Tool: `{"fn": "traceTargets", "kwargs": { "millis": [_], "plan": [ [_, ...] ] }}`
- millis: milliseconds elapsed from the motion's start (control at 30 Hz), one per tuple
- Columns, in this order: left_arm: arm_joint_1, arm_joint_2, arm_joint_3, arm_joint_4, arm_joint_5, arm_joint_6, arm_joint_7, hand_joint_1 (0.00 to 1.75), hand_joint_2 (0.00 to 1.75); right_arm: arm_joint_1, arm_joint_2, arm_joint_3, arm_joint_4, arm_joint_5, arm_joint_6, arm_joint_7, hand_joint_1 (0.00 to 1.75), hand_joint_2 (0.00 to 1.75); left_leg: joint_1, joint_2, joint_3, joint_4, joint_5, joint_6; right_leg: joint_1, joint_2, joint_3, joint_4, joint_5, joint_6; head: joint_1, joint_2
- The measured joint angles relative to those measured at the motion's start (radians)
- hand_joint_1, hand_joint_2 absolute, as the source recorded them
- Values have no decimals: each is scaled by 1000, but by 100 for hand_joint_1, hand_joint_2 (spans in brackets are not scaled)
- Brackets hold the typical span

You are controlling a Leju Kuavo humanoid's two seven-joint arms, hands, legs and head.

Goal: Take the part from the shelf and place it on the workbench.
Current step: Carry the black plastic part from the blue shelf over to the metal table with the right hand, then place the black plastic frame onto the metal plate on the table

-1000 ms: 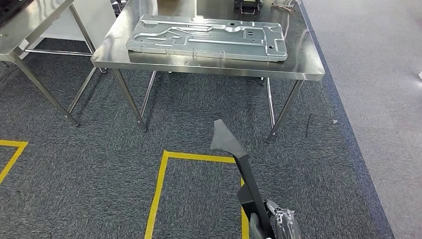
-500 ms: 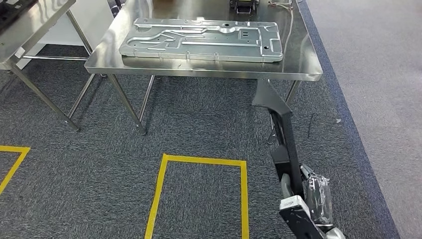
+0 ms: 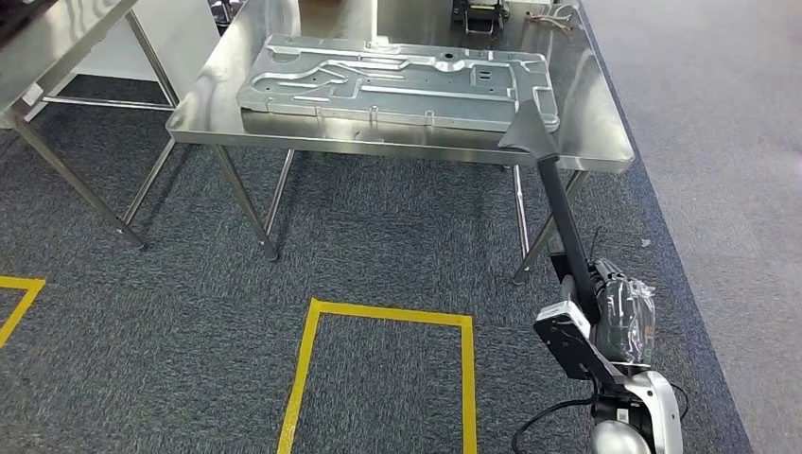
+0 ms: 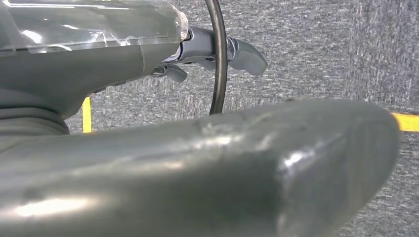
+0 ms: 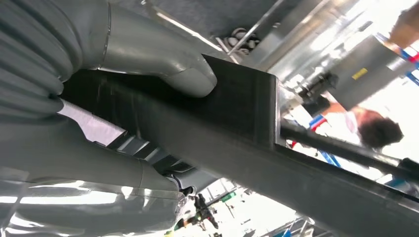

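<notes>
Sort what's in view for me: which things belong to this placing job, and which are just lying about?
Job:
- long black part, held by the right hand
- steel workbench

Lying about:
- stamped metal panel on the workbench
- second table
- yellow floor tape

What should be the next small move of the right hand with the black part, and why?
Probably lift the black part a little higher and forward: the right hand holds it low beside the workbench, and its far tip is just at the table's near edge, next to the metal plate.
</notes>
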Motion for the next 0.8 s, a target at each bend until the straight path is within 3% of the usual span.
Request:
{"fn": "traceTargets", "kwargs": {
  "millis": [33, 67, 133, 200, 300, 367, 467, 533, 567, 600, 667, 700, 733, 800],
  "plan": [
    [0, 3, -1, 5, 0, 0, 1, 0, 0, -13, 0, 0, 17, 18, 18, 7, 175, 175, 0, 0, 8, 0, -7, -1, 0, 0, -26, 14, 4, 2, 0, 0],
    [-1, 7, -4, 9, 0, 1, 2, 0, 0, -29, -1, 1, 35, 34, 34, 13, 175, 175, -1, -1, 18, 0, -15, -2, 0, -1, -33, -8, 31, 2, 0, 0],
    [-4, 13, -10, 19, 0, 1, 2, 0, 0, -65, -1, 6, 74, 57, 58, 21, 175, 175, -2, -1, 41, 0, -31, -7, 3, -1, -4, -131, 130, -6, 0, 0],
    [-9, 19, -14, 29, 1, 1, 2, 0, 0, -100, -1, 13, 109, 74, 71, 25, 175, 175, -4, -2, 55, -2, -46, -17, 9, -3, 25, -229, 182, -19, 0, 0],
    [-15, 28, -17, 38, 1, 2, 3, 0, 0, -139, -1, 33, 144, 107, 96, 35, 175, 175, -6, -2, 65, 6, -53, -34, 10, -1, 39, -253, 181, -36, 0, 0],
    [-18, 34, -21, 45, 2, 2, 4, 0, 0, -170, -2, 58, 169, 142, 119, 47, 175, 175, -5, -1, 48, 58, -58, -44, 5, 0, 58, -259, 176, -48, 0, 0],
    [-23, 43, -25, 52, 2, 1, 7, 0, 0, -213, -2, 104, 204, 181, 136, 62, 175, 175, 2, -1, -61, 238, -119, -58, 2, 1, 84, -262, 158, -57, 0, 0],
    [-22, 46, -28, 56, 2, 1, 9, 0, 0, -226, -2, 128, 224, 192, 143, 67, 175, 175, 6, -1, -128, 304, -153, -63, 1, 1, 101, -262, 142, -55, 0, 0],
    [-19, 48, -30, 57, 2, 1, 10, 0, 0, -234, -2, 139, 234, 200, 148, 69, 175, 175, 8, -1, -141, 290, -144, -64, 1, 1, 113, -262, 132, -54, 0, 0],
    [-17, 50, -33, 59, 2, 1, 13, 0, 0, -245, -3, 149, 245, 212, 157, 73, 175, 175, 9, 0, -138, 243, -111, -65, 1, 1, 126, -262, 122, -52, 0, 0],
    [-14, 55, -37, 62, 2, 1, 18, 0, 0, -281, -3, 177, 275, 247, 179, 83, 175, 175, 9, 2, -116, 116, -6, -62, 1, 2, 150, -260, 102, -45, 0, 0],
    [-14, 57, -39, 64, 2, 0, 21, 0, 0, -304, -3, 193, 292, 266, 189, 87, 175, 175, 7, 5, -107, 70, 31, -58, 2, 4, 156, -260, 93, -39, 0, 0],
    [-15, 60, -40, 66, 2, 0, 24, 0, 0, -328, -3, 210, 309, 283, 198, 91, 175, 175, 4, 6, -104, 46, 55, -51, 3, 6, 161, -261, 87, -33, 0, 0],
    [-17, 63, -44, 70, 3, -1, 27, 0, 0, -372, -3, 244, 341, 311, 212, 97, 175, 175, 1, 6, -97, 36, 55, -35, 4, 8, 165, -260, 86, -19, 0, 0]
  ]
}}
